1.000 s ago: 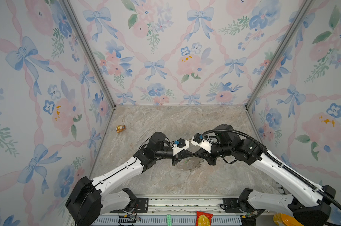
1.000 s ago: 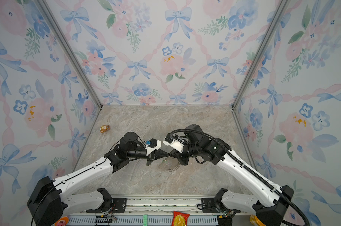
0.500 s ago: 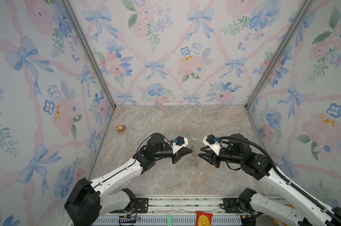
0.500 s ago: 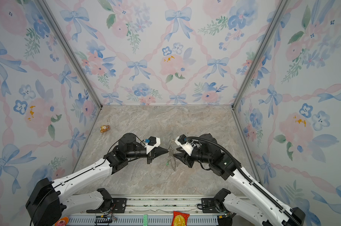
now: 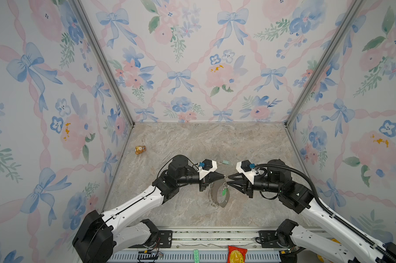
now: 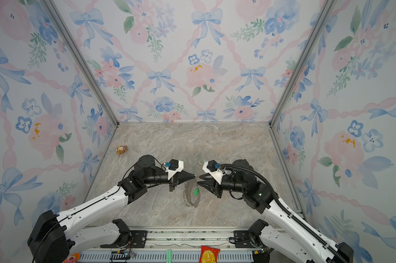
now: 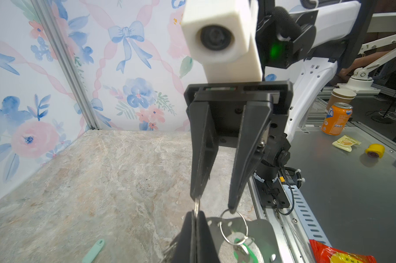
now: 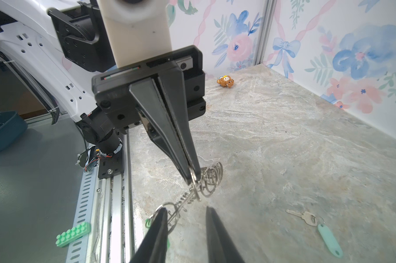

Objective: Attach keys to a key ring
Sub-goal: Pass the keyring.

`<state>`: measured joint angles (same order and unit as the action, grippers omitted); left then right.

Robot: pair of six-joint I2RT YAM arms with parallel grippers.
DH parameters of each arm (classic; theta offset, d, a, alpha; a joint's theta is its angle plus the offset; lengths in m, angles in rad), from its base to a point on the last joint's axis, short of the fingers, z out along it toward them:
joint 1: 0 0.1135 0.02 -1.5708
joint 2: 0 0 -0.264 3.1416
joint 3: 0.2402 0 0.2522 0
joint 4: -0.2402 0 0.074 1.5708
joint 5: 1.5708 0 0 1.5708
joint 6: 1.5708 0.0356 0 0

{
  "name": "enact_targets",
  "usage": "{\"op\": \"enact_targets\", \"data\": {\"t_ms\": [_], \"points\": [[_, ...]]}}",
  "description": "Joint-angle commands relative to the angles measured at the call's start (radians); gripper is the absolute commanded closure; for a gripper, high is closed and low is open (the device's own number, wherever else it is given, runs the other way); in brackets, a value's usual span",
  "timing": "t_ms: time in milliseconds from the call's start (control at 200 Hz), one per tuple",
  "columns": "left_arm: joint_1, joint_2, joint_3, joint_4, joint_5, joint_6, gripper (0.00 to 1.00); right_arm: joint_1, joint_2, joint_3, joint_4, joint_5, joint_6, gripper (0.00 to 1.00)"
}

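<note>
Key ring (image 5: 224,202) is held up over the middle of the desk, one small ring pinched in the closed left end effector (image 5: 223,176). Right end effector (image 5: 229,180) is spread, one fingertip (image 7: 234,195) touching the green key's (image 5: 224,192) ring. Mint key (image 5: 225,162) is seen farther back on the desk, apart.

2 white arms (image 5: 133,208), black joints (image 5: 169,185)
</note>
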<state>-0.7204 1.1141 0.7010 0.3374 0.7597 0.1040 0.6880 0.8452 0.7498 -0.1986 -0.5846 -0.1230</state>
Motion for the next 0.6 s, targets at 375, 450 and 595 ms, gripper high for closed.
{"op": "enact_targets", "data": {"t_ms": [375, 450, 595], "points": [[-0.051, -0.044, -0.064, 0.052, -0.034, 0.065, 1.0, 0.009, 0.02, 0.018, 0.011, -0.097, -0.036, 0.78], [-0.056, -0.056, -0.079, 0.073, -0.046, 0.071, 1.0, 0.014, 0.027, 0.024, -0.01, -0.09, -0.048, 0.79], [-0.059, -0.073, -0.1, 0.111, -0.088, 0.064, 1.0, 0.019, 0.034, 0.038, -0.045, -0.073, -0.067, 0.83]]}}
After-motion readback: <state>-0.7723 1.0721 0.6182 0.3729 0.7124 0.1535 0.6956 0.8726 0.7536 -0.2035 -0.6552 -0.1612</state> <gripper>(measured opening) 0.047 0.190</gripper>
